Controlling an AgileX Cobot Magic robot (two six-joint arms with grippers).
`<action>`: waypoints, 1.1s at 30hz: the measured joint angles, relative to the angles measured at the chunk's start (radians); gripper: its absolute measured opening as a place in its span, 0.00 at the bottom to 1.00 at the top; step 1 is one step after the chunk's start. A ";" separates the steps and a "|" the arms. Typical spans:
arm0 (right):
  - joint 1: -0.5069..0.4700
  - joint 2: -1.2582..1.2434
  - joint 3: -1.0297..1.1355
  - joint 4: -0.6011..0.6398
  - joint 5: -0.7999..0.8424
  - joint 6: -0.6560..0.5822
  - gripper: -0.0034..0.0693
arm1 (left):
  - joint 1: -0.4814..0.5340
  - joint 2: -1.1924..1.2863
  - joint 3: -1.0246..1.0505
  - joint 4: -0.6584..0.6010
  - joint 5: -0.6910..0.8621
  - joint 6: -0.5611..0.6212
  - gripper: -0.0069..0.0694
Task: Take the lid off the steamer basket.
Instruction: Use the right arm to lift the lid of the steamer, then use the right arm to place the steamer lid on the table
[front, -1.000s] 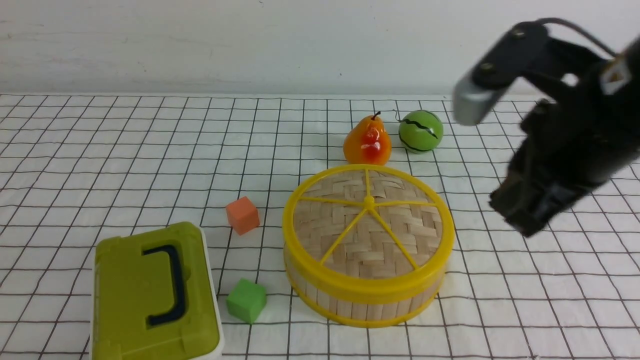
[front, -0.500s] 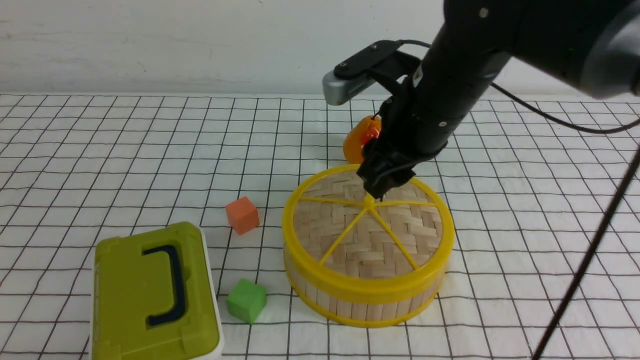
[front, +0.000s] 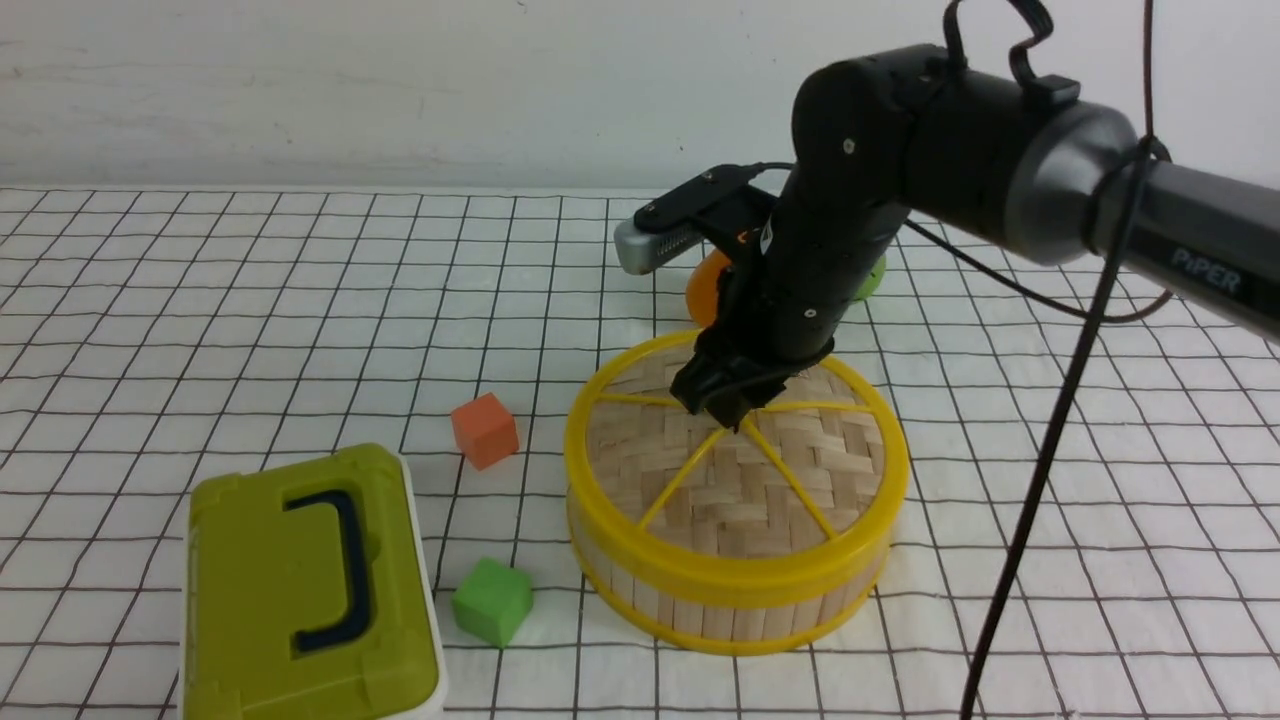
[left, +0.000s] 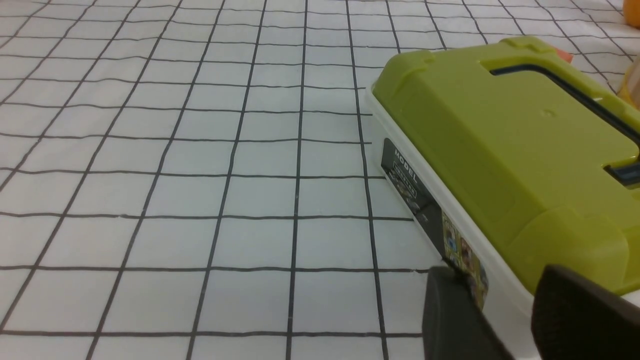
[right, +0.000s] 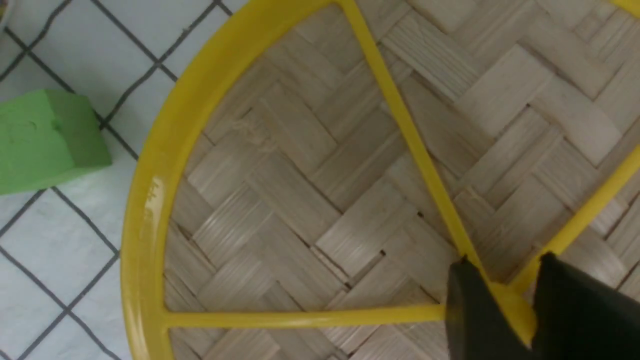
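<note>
- A glossy olive-green rectangular lunch box with a dark handle lies shut at the far left. The left end effector sits near its side, fingers slightly apart and empty.
- A matte orange cube and a green cube lie between box and basket.
- The round steamer basket, bamboo slats between yellow plastic rims, stands right of centre. Its woven lid is seated on top, hiding the contents.
- The right end effector is closing on the lid's centre.
- A shiny orange pear peeks from behind the arm.
- White black-gridded cloth covers the table, with a pale wall behind.
</note>
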 joint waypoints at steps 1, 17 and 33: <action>0.000 -0.001 0.000 0.000 0.000 0.000 0.19 | 0.000 0.000 0.000 0.000 0.000 0.000 0.40; -0.121 -0.297 0.018 -0.045 0.175 0.023 0.19 | 0.000 0.000 0.000 0.000 0.000 0.000 0.40; -0.478 -0.372 0.522 -0.048 -0.162 0.050 0.19 | 0.000 0.000 0.000 0.000 0.000 0.000 0.40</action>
